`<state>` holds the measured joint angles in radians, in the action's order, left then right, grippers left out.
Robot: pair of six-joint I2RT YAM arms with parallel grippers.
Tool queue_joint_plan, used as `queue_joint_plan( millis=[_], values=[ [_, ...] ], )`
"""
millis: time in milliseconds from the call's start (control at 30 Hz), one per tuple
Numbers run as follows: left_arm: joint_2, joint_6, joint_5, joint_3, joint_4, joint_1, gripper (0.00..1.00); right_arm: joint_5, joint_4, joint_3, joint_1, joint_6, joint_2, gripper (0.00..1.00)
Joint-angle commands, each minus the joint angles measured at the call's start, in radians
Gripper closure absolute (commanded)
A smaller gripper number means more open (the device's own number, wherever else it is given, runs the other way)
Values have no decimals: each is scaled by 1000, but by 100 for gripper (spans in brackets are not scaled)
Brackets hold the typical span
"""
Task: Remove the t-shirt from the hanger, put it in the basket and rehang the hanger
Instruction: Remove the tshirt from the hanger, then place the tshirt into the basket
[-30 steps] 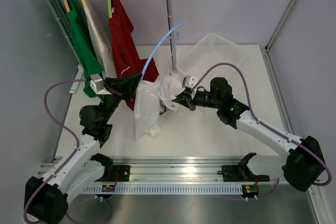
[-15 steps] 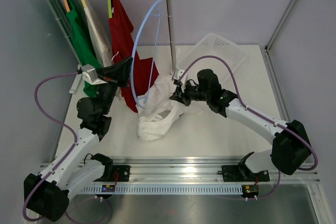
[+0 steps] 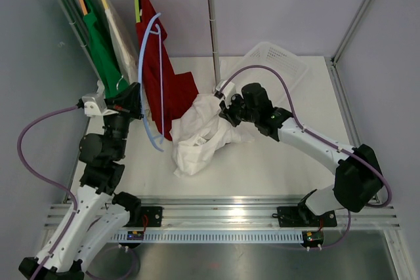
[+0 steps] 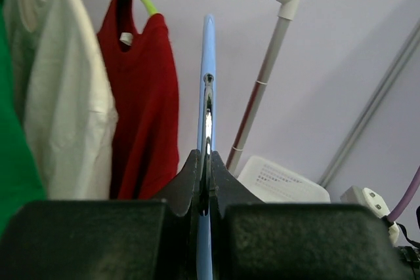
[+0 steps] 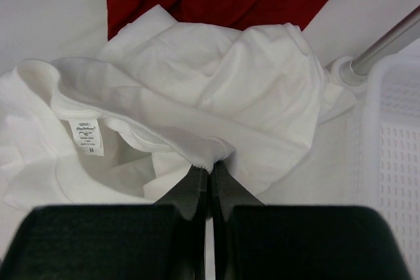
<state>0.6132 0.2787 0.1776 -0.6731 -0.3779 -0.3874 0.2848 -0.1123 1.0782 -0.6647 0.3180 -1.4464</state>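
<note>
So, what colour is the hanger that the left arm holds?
The hanger is light blue, clearest in the left wrist view.

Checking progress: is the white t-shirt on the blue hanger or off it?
Off. The blue hanger is bare in the left end effector; the white t-shirt lies crumpled on the table.

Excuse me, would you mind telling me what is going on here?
The left gripper is shut on a light blue hanger, held up bare near the clothes rack. The right gripper pinches an edge of the white t-shirt, which lies crumpled on the table. The shirt is already off the hanger.
</note>
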Motion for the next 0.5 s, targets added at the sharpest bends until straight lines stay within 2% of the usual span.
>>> queue_joint_plan(
  millis=[0, 200, 300, 367, 400, 467],
  values=[
    [-52, -16, 114, -14, 86, 1, 100, -116, -13, 54, 4, -19, -23, 100],
    [-99, 20, 63, 44, 94, 1, 100, -150, -21, 88, 2, -45, -54, 98],
    [-118, 33, 46, 55, 93, 1, 100, -113, -12, 86, 2, -46, -54, 98],
    [-127, 39, 31, 61, 91, 1, 100, -78, -6, 86, 4, -46, -57, 91],
    [-130, 40, 16, 61, 94, 1, 100, -41, -7, 89, 2, -48, -61, 82],
    [-136, 45, 7, 61, 97, 1, 100, 16, -33, 103, 4, -40, -71, 72]
  ],
)
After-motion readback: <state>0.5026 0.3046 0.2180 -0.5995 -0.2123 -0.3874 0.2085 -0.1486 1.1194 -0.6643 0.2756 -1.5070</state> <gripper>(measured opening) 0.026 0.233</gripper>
